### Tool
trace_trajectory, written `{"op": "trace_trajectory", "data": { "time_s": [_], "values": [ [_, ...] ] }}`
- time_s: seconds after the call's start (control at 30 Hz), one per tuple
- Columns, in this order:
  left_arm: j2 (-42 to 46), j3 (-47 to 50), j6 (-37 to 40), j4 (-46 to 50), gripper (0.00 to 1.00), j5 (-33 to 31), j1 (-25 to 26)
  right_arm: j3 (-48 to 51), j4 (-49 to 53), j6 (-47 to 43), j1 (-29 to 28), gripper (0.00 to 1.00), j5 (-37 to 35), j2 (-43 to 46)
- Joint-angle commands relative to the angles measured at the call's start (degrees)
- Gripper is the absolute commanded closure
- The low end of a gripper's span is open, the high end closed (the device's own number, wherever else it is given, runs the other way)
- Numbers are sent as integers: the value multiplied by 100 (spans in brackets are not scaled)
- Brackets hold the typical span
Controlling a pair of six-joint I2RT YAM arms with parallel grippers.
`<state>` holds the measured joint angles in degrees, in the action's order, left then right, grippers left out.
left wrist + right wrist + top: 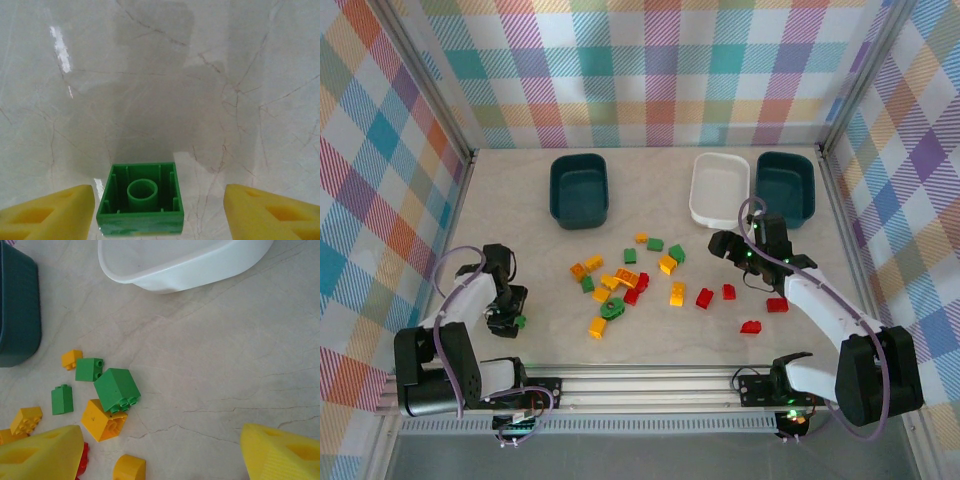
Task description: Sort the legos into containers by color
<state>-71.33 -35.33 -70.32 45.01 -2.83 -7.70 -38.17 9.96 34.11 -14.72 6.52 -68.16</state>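
Green lego [141,200]: lies hollow side up on the bench [225,75] inside the released left end effector [160,212], untouched, probably light, rigid and slick, best pinched across two flat opposite walls; right end effector [162,452] likewise released, empty.

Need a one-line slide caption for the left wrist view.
Left end effector open, with a green brick lying hollow side up between its fingers on the marble table.

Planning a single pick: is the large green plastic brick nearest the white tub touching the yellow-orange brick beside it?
Touching. In the right wrist view, the green brick leans studs-first onto the yellow-orange brick.
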Motion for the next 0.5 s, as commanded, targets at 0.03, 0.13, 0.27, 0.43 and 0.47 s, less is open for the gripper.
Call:
{"op": "trace_trajectory", "data": {
  "time_s": [0.03,0.13,0.27,0.43,0.47],
  "values": [
    [112,104,94,8,36,-159,-84,82,-108,80,-43,19,-2,88],
    [256,210,61,-35,39,-265,-92,81,-101,78,-56,19,-20,106],
    [321,364,58,-246,40,-184,-147,90,-108,78,-66,19,-11,122],
    [262,483,98,-455,42,-53,-156,89,-135,69,-83,20,-11,100],
    [261,500,98,-479,44,-49,-162,86,-134,70,-84,20,-19,91]
  ]
}}
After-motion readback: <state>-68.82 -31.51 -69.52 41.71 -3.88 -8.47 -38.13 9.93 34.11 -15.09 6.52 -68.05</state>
